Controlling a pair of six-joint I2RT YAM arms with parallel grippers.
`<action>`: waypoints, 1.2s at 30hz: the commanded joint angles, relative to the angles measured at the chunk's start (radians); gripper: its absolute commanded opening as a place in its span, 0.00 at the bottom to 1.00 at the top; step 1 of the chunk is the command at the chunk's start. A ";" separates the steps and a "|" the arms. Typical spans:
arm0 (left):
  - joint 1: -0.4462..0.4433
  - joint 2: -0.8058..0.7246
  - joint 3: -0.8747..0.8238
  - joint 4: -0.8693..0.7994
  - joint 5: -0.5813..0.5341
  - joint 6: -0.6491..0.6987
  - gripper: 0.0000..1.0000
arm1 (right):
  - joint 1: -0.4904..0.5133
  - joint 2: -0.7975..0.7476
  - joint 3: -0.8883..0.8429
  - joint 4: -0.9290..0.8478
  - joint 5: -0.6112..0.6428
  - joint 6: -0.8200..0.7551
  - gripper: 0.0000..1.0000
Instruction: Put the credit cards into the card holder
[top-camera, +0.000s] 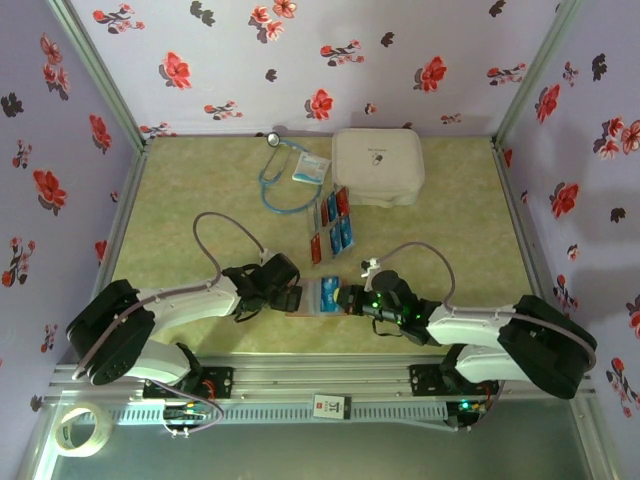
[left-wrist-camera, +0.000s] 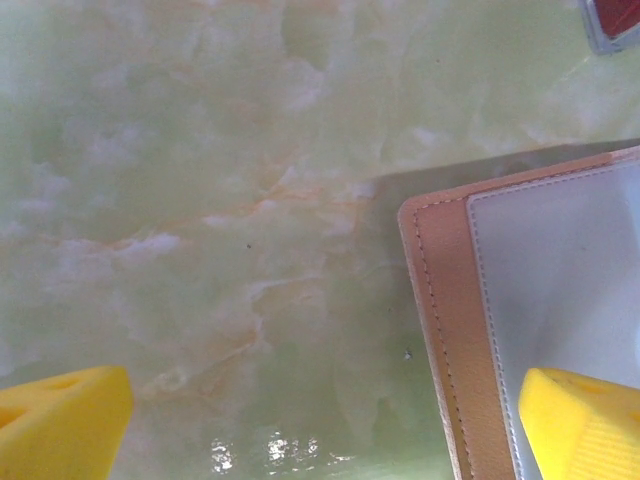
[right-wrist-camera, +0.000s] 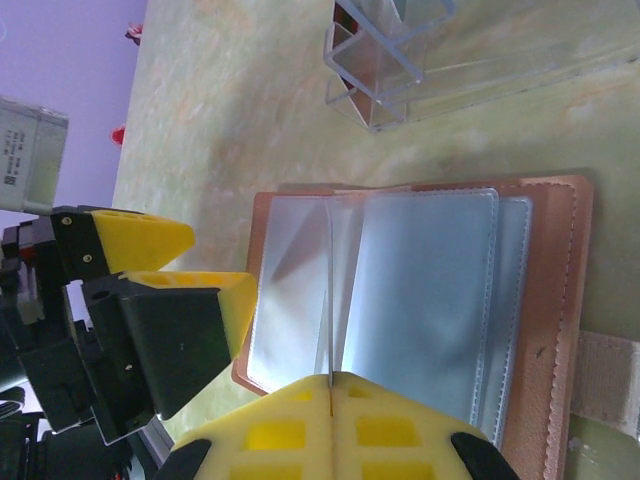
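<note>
The tan-brown card holder (top-camera: 312, 296) lies open on the table between my two grippers, its clear sleeves (right-wrist-camera: 420, 290) facing up. My right gripper (right-wrist-camera: 330, 385) is shut on a blue credit card, which it holds up on edge. My left gripper (left-wrist-camera: 320, 430) is open at the holder's left edge. One of its yellow fingers (left-wrist-camera: 585, 420) hovers over the card holder (left-wrist-camera: 450, 300) and the other is over bare table. The other blue and red credit cards (top-camera: 330, 225) stand in a clear tray just beyond the holder. Neither gripper touches them.
The clear plastic tray (right-wrist-camera: 400, 60) sits close behind the holder. A white case (top-camera: 377, 165), a stethoscope (top-camera: 264, 183) and a white-and-blue packet (top-camera: 311, 168) lie at the back. A tape roll (top-camera: 80, 428) rests by the left arm's base. Flowered walls enclose the table.
</note>
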 joint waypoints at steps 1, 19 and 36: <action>-0.010 0.006 -0.016 0.003 -0.037 -0.017 1.00 | 0.011 0.032 0.023 0.068 0.005 0.017 0.00; -0.012 0.024 -0.042 -0.025 -0.054 -0.041 1.00 | 0.020 0.123 0.037 0.161 0.011 0.037 0.00; -0.016 0.034 -0.042 -0.031 -0.057 -0.044 1.00 | 0.020 0.217 0.042 0.261 0.011 0.061 0.00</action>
